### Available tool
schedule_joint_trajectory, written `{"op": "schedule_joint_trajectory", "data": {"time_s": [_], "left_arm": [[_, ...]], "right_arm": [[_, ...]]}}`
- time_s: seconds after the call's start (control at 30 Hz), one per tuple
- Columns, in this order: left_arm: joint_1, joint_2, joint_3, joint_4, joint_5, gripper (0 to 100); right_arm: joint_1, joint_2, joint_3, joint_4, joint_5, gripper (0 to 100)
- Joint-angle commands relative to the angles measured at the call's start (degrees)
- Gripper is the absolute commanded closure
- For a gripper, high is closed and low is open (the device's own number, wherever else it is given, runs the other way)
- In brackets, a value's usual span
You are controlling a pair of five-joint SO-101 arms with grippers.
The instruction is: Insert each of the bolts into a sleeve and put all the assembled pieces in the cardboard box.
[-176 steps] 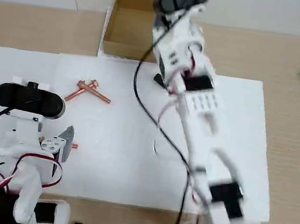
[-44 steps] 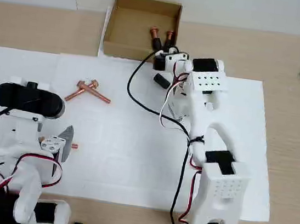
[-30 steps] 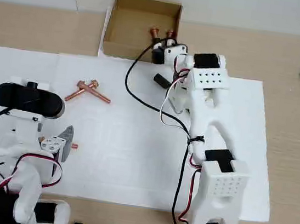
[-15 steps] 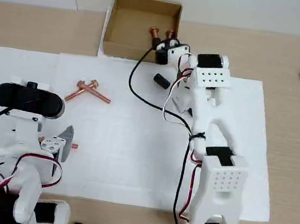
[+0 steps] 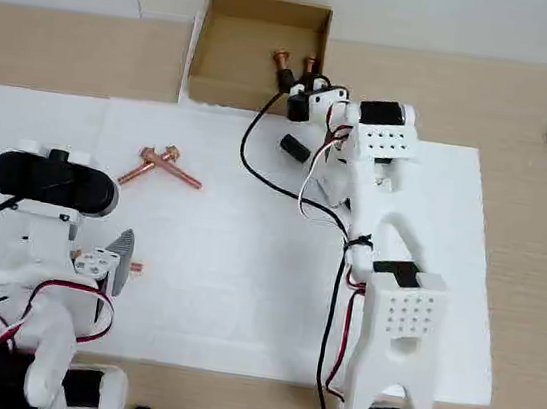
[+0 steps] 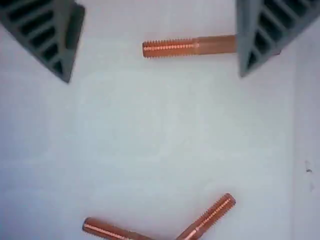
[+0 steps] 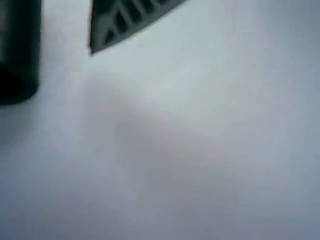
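At the lower left of the high view, the left arm (image 5: 44, 265) sits low over the pad (image 5: 242, 291), probably lined up for a pick. Its wrist view adds what the high view cannot. The left gripper (image 6: 154, 77) is spread wide and holds nothing. One bolt (image 6: 187, 47) lies on the pad between the fingers, one end hidden behind a finger.

Two more bolts (image 5: 166, 164) lie crossed left of centre, not yet sleeved. The box (image 5: 214, 45) at top centre holds two assembled pieces (image 5: 282, 61) in its right corner, so that part looks done.

Just below the box, a black sleeve (image 5: 294, 148) lies on the pad beside the right arm (image 5: 380, 143) and is likely the next pickup. The right wrist view shows the sleeve's open end close to the right gripper (image 7: 125, 22). Whether that gripper is open or closed I cannot tell.
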Motion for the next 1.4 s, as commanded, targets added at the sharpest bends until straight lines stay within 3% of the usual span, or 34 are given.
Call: {"op": "schedule_joint_trajectory", "data": {"time_s": [0.0,0.3,0.5,0.63,0.93,1.17,1.37], "left_arm": [[-0.1,-0.2,-0.5,-0.1,0.4,80],[-0.1,-0.2,-0.5,-0.1,0.4,80],[-0.1,-0.2,-0.5,-0.1,0.4,80],[-0.1,-0.2,-0.5,-0.1,0.4,80],[-0.1,-0.2,-0.5,-0.1,0.4,80],[-0.1,-0.2,-0.5,-0.1,0.4,80],[-0.1,-0.2,-0.5,-0.1,0.4,80]], "right_arm": [[-1.0,1.3,0.0,-0.1,0.4,84.0],[-4.5,2.5,0.0,0.2,0.1,84.2],[-4.9,2.2,0.0,0.4,0.0,99.6],[-4.8,1.0,-1.1,3.6,-0.4,99.6],[-5.2,-12.6,-3.0,7.9,-11.8,99.5],[-5.4,-16.5,7.0,7.9,-23.9,99.5],[-5.1,-16.1,13.9,7.4,-25.6,99.5]]}}
